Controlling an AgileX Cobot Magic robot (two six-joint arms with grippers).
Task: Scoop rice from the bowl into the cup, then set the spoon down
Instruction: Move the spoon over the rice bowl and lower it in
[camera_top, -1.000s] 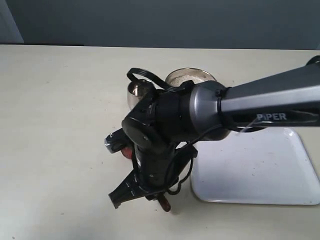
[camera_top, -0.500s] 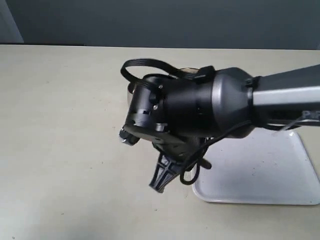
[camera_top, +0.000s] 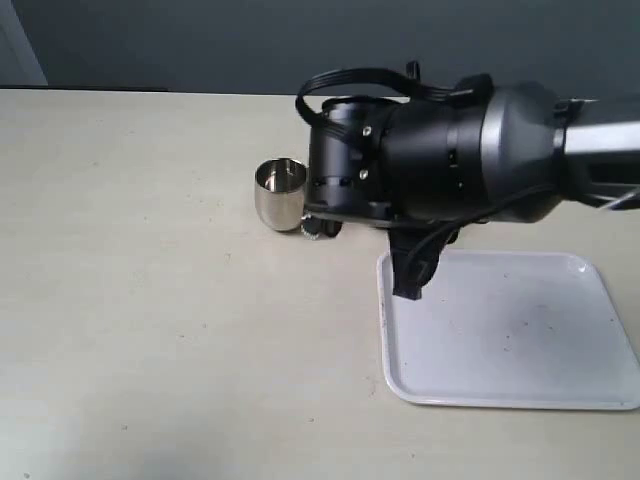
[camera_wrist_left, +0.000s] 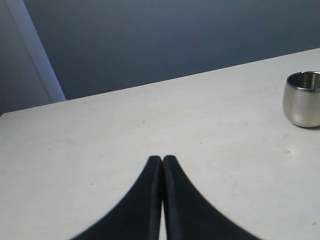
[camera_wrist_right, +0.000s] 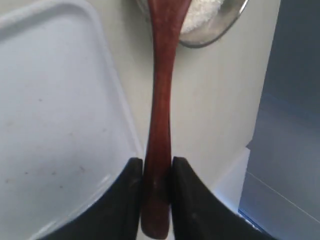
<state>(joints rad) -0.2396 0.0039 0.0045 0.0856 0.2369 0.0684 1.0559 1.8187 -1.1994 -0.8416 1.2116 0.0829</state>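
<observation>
While the right tool (camera_wrist_right: 156, 167) clamps the spoon (camera_wrist_right: 161, 90) over the bowl (camera_wrist_right: 221, 33), I'd dip deep into the rice (camera_wrist_right: 204, 12), lifting level; the left tool (camera_wrist_left: 162, 165) sits closed.

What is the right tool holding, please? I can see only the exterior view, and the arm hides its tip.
Observer: The right wrist view shows the right tool shut on the spoon, gripping its handle.
Operator: Thank you. Where does the scoop end point?
Observer: It reaches to the rice in the bowl; I cannot tell whether it is dipped in.
Operator: And the left tool?
Observer: The left wrist view shows the left tool shut on nothing, with the cup standing apart from it.
</observation>
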